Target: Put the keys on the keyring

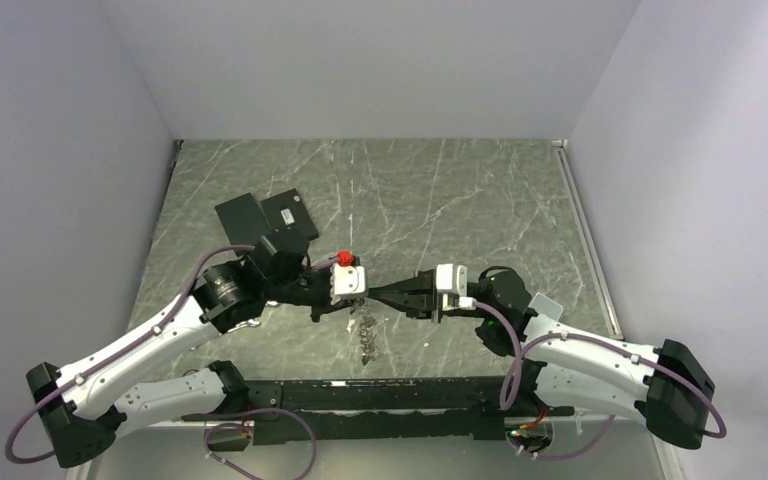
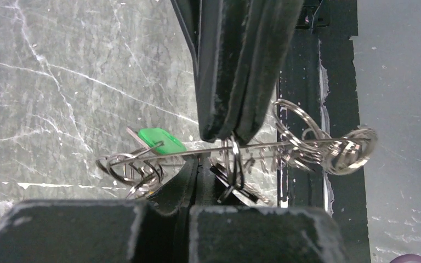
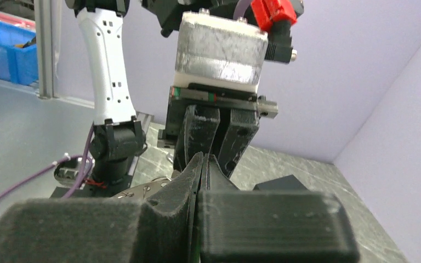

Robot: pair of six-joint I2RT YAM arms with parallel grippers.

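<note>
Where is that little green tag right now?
In the left wrist view the green tag hangs on the keyring, just left of where the left gripper and right gripper meet, above the marble table.

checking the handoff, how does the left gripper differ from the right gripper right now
The left gripper reaches in from the left and carries a red part; the right gripper comes in from the right with no red showing. The left gripper pinches the keyring nearer its green tag; the right gripper pinches it further from the tag. Both are shut on the keyring, tips almost meeting.
</note>
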